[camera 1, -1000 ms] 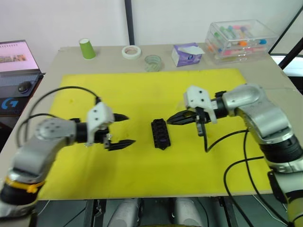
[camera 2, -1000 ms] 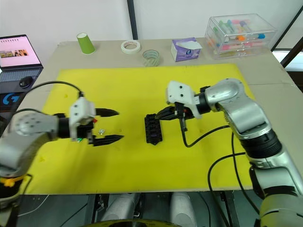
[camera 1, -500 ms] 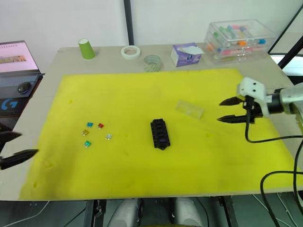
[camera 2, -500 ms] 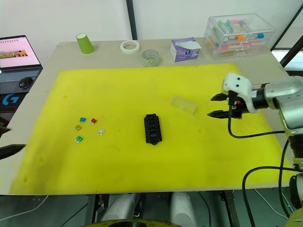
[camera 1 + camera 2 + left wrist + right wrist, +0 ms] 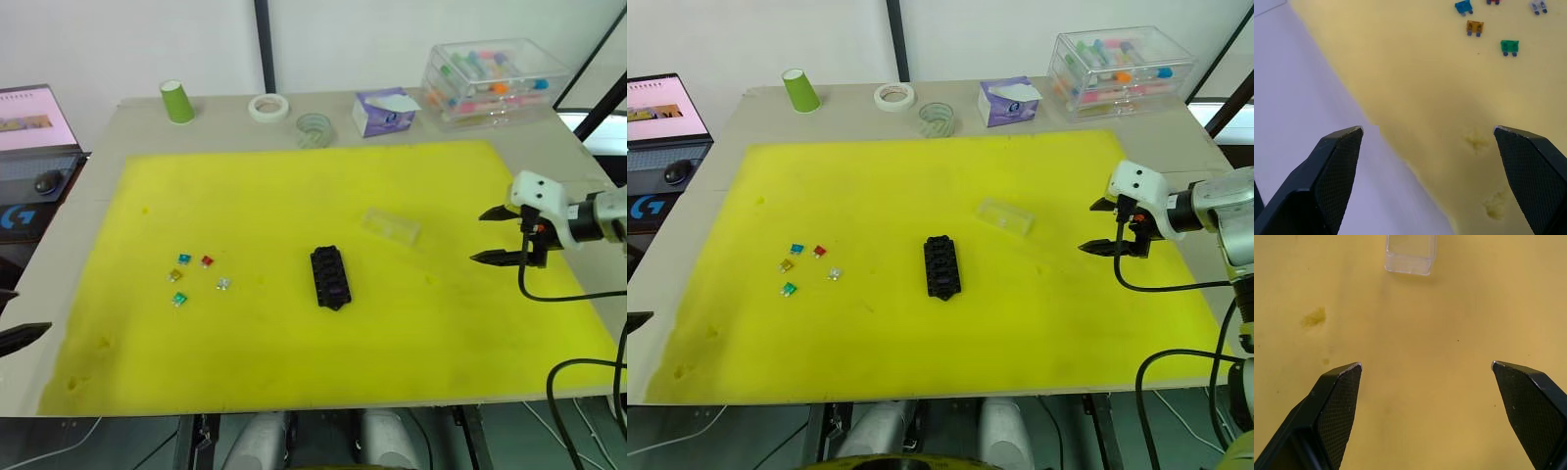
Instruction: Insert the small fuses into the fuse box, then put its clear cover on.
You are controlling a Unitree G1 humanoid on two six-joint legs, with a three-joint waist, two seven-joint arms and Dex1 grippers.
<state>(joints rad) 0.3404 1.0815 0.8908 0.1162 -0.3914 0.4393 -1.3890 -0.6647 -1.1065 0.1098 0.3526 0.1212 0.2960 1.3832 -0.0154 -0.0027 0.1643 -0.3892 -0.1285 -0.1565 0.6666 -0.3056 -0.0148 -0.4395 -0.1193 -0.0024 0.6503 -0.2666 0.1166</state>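
Left eye: fuse box (image 5: pixel 330 277) mid-mat (image 5: pixel 294 186), small fuses (image 5: pixel 194 278) well to its left, clear cover (image 5: pixel 391 224) up-right. Right gripper (image 5: pixel 497 235) spread wide, empty, near mat's right edge.
Left wrist: left gripper (image 5: pixel 1427 147) spread wide, empty, over mat's left edge.

We see bright, even overhead light, soft faint shadows under the fuse box (image 5: pixel 330 277) and right claw (image 5: pixel 502 236), no glare on the yellow mat (image 5: pixel 294 196), wrist-view claw fingers (image 5: pixel 1334 401) sharp, slight edge distortion.
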